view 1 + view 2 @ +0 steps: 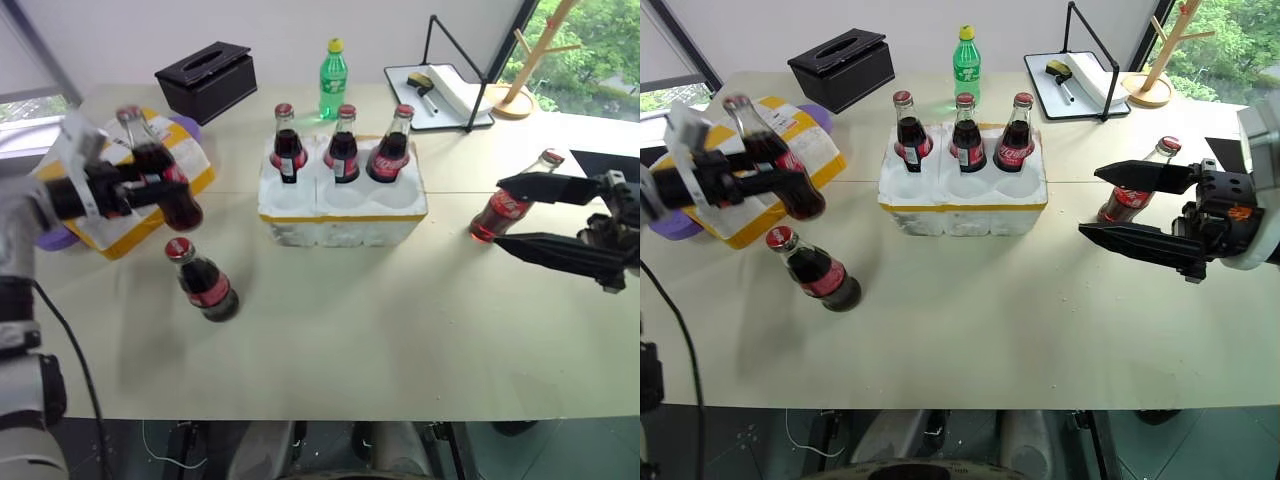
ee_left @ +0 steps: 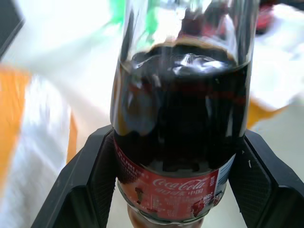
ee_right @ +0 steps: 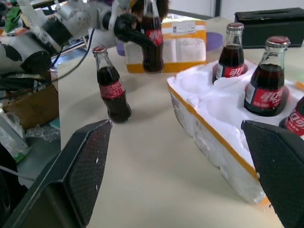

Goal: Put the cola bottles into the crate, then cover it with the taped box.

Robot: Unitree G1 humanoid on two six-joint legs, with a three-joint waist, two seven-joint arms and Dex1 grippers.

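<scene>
Your left gripper (image 1: 150, 190) is clamped on a cola bottle (image 1: 160, 175), its black fingers pressing the glass on both sides just above the red label, and the bottle hangs clear of the counter (image 1: 400, 330) in front of the taped box (image 1: 125, 215). It looks blurred in the head views, so judge it as mid-swing: a hard stop could let the smooth glass slip down through the fingers.

The crate (image 1: 340, 215) sits mid-counter with three bottles (image 1: 343, 145) standing in its back row and the three front wells empty. Your carry path runs toward those front wells, and a fifth bottle (image 1: 203, 282) stands on the counter just below the held one. Travel too low and you could clip its cap and topple it.

At the crate, the risk is the bottle's base catching the foam rim or a divider instead of dropping into a well. That could tilt the bottle against the back row or shove the light foam block along the counter. Come in upright and over the well before lowering.

Your right gripper (image 1: 1140, 205) stands wide and holds nothing, its fingers beside the last bottle (image 1: 1135, 190) at the far right. From the head views you cannot tell whether a finger touches it, so a small sideways drift may knock it over.
</scene>
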